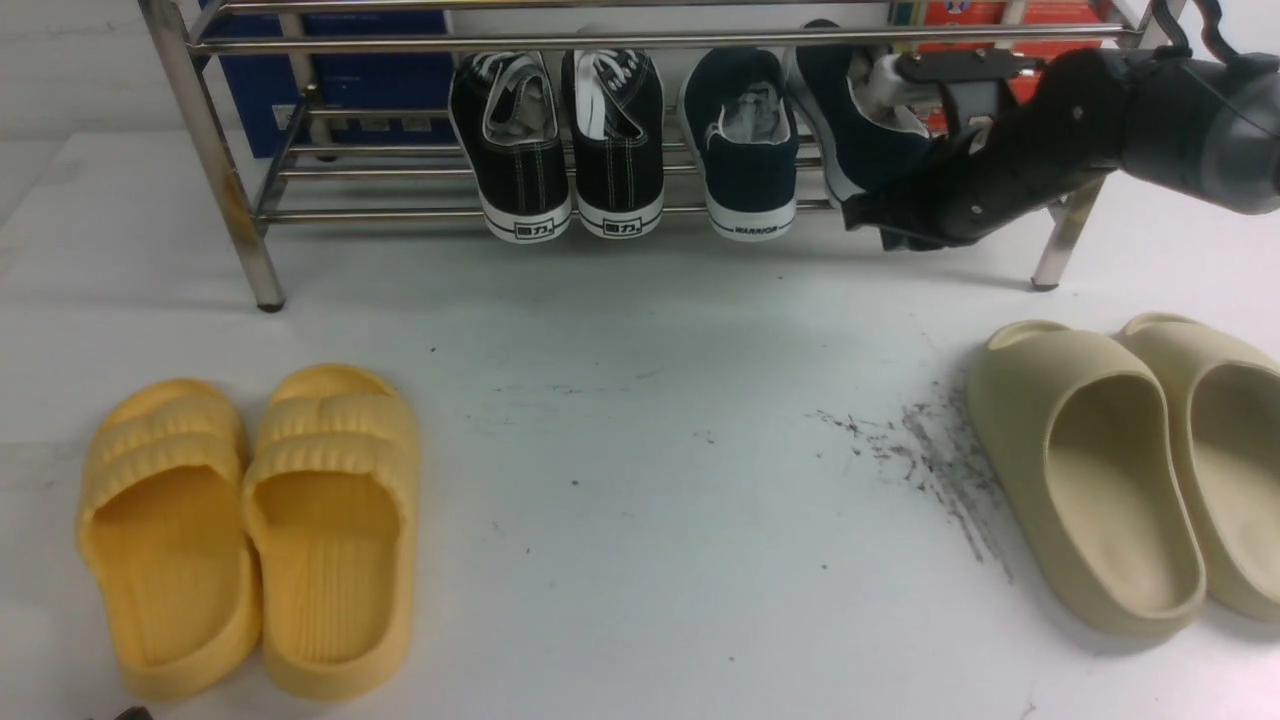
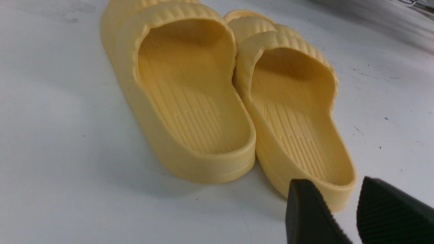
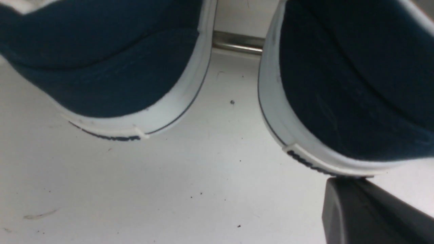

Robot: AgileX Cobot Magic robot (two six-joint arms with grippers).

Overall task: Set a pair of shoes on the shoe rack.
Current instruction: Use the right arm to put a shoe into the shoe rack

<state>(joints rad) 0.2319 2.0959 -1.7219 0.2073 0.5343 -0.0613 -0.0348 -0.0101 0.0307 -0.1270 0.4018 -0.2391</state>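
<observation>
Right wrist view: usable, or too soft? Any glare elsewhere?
Right wrist view: soft, the navy shoes fill the frame, too close to be sharp. Front view: bright streaks on the rack bars. Left wrist view: sharp on the yellow slides, soft shadows.

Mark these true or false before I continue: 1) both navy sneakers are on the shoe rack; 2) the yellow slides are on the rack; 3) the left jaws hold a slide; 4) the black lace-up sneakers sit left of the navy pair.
1) True: one navy sneaker rests on the shoe rack, the second navy sneaker leans there at the right gripper.
2) False: the yellow slides lie on the white table.
3) False: the left gripper is open and empty beside them.
4) True: the black lace-up sneakers are on the left.
</observation>
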